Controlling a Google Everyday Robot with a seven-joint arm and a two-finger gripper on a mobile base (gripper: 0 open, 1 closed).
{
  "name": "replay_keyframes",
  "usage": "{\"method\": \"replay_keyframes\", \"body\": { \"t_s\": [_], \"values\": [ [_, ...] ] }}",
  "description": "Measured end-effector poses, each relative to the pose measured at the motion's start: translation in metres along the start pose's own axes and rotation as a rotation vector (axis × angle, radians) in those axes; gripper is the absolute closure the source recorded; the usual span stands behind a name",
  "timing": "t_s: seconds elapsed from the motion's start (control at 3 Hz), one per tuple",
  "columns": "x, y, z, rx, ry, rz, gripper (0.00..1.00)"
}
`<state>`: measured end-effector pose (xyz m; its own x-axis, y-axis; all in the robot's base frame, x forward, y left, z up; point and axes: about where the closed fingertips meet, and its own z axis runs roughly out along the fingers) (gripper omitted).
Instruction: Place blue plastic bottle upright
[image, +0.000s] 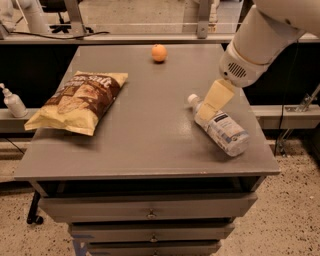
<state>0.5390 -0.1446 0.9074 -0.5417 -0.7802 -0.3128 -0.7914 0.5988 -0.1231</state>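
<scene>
The blue plastic bottle (223, 131) lies on its side on the right part of the grey table (150, 145). It is clear and ribbed, with a white-and-dark-blue label. Its white cap (193, 99) points to the far left and its base points toward the front right edge. My gripper (207, 111) comes down from the upper right on the white arm (257, 37). Its cream-coloured tip is over the bottle's neck end, just behind the cap, and covers part of the shoulder. I cannot tell whether it touches the bottle.
A yellow-and-brown chip bag (76, 102) lies flat on the table's left side. An orange (159, 52) sits at the far middle. A small white pump bottle (13, 102) stands on a ledge off the left side. Drawers (150, 213) are below the front edge.
</scene>
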Motion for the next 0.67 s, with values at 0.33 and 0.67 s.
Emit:
{"method": "replay_keyframes", "body": {
  "t_s": [0.33,0.67],
  "values": [
    [-0.009,0.008,0.015,-0.049,-0.018,0.074,0.00],
    [-0.012,0.014,0.030,-0.041,0.001,0.120,0.00]
  ]
}}
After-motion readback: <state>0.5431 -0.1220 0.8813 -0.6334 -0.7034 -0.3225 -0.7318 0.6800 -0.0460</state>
